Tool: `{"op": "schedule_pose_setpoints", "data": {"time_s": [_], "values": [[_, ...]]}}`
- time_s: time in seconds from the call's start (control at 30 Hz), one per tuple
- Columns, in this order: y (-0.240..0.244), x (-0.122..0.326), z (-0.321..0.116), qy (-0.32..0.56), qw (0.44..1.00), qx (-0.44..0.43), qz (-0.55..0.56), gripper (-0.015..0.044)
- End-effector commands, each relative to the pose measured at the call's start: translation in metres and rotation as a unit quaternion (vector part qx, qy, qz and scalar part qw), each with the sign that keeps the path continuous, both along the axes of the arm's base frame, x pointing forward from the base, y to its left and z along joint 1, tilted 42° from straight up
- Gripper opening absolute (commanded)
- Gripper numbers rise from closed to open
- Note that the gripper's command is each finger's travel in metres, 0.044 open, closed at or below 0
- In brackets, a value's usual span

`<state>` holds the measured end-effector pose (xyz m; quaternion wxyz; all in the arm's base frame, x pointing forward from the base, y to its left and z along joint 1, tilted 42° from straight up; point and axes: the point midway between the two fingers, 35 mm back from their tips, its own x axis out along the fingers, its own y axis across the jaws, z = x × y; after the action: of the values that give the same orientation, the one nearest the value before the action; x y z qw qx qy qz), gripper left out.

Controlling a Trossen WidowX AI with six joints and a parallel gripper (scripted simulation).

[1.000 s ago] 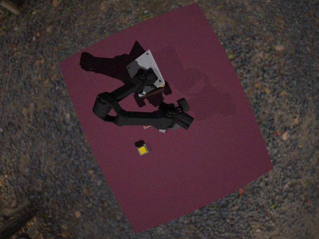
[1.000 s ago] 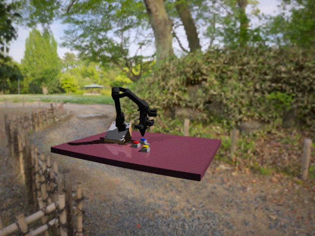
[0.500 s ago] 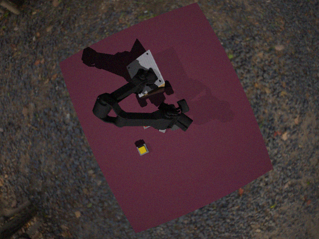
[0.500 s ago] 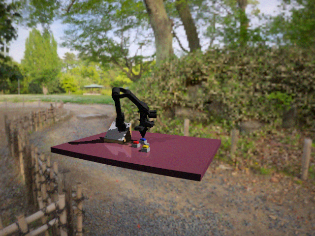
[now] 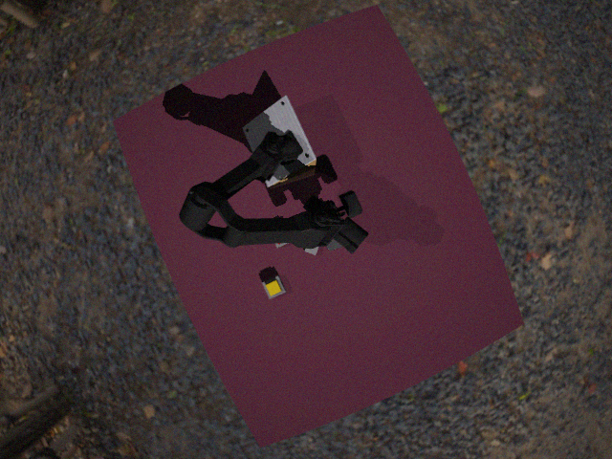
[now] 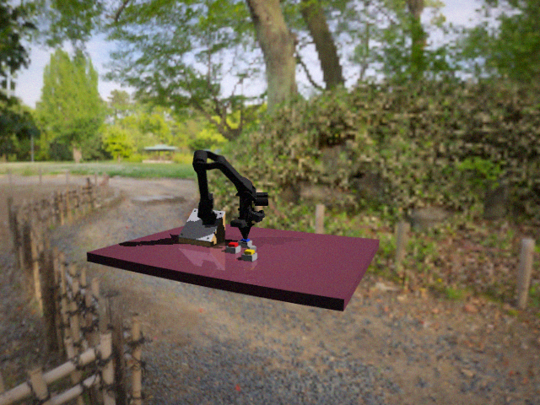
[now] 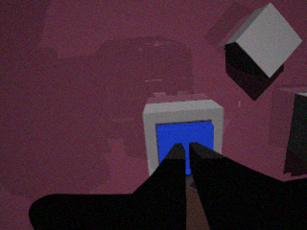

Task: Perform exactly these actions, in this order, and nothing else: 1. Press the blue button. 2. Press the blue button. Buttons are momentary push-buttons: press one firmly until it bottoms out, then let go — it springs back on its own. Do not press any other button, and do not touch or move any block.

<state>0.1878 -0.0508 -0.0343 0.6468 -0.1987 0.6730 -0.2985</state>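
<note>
Big maroon table top first, floating flat across the exterior view, tilted as a diamond in the top view with gravel all round it. Next down, the black arm, folded into a tight V in the top view, elbow out at nine o'clock, wrist swung across to three o'clock of that elbow. Grey base plate at twelve o'clock of the wrist, partly under the shoulder. Then the gripper, pointing straight down in the exterior view, clenched tight on nothing, fingers pressed close with only a sliver between them. Tips planted over the near edge of the blue button in the wrist view, overlapping its blue cap at six o'clock; contact or a hair's gap, cannot tell from here. Blue button in its pale grey housing sitting right under the tool in the exterior view too. Grey block up at one o'clock of the blue button in the wrist view, well apart, standing on a corner as seen there. Red button at nine o'clock of the blue one in the exterior view, just beside it. Smallest last: yellow button, alone at six o'clock of the forearm in the top view, apart from the arm.
</note>
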Motion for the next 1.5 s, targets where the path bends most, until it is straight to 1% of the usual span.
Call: {"op": "schedule_pose_setpoints", "data": {"time_s": [0.0,0.43,0.57,0.73,0.83,1.03,1.2,1.23,1.33,1.47], "values": [[-0.001,-0.002,-0.001,0.006,1.0,-0.002,0.001,0.002],[-0.001,-0.002,-0.001,0.006,1.0,-0.002,0.001,0.002],[0.019,0.001,0.021,0.005,1.0,-0.001,0.001,0.002],[0.021,0.001,0.023,0.006,1.0,-0.002,0.001,0.002],[0.034,0.014,0.02,0.005,1.0,0.001,0.002,0.0099],[0.095,0.057,-0.001,0.003,1.0,0.008,0.004,0.0256],[0.152,0.076,-0.028,0.003,1.0,0.009,0.003,0.0387],[0.163,0.078,-0.034,0.003,1.0,0.008,0.003,0.04],[0.194,0.08,-0.054,0.003,1.0,0.005,0.002,0.04],[0.201,0.079,-0.058,0.003,1.0,0.005,0.002,0.04]]}}
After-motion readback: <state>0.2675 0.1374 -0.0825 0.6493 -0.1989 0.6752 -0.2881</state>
